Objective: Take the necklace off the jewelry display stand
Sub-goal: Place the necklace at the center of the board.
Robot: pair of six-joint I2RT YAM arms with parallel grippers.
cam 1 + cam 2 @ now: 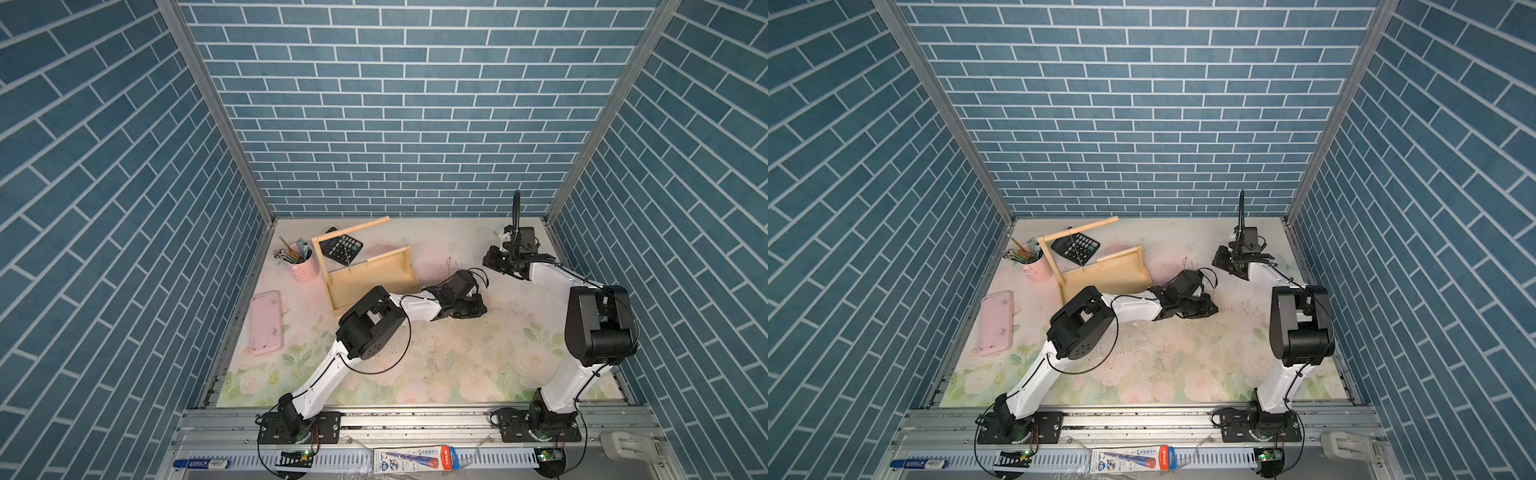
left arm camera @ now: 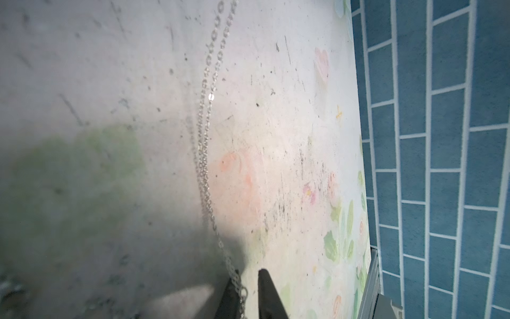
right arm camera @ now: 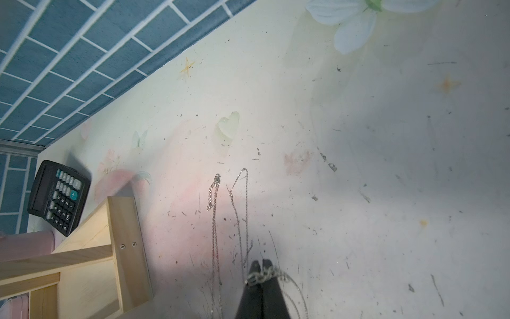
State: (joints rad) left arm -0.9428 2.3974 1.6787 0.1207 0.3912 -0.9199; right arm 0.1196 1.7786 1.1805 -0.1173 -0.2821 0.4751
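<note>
The pale wood jewelry display stand (image 1: 374, 278) (image 1: 1113, 274) (image 3: 91, 262) stands at the back left, and a thin chain (image 1: 345, 253) hangs from its upper dowel. Two silver chains (image 3: 215, 221) lie on the mat beside the stand. My left gripper (image 2: 248, 272) (image 1: 482, 309) is low over the mat with its jaws a little apart. A necklace (image 2: 204, 165) trails from one finger across the mat. My right gripper (image 3: 260, 261) (image 1: 485, 261) is shut. Another chain (image 3: 265, 276) lies bunched across the outside of its tips; I cannot tell whether it is pinched.
A black calculator (image 1: 343, 249) (image 3: 59, 193) lies behind the stand. A pink pencil cup (image 1: 301, 264) stands to the stand's left. A pink case (image 1: 266, 322) lies near the left wall. Blue brick walls close in the back and both sides.
</note>
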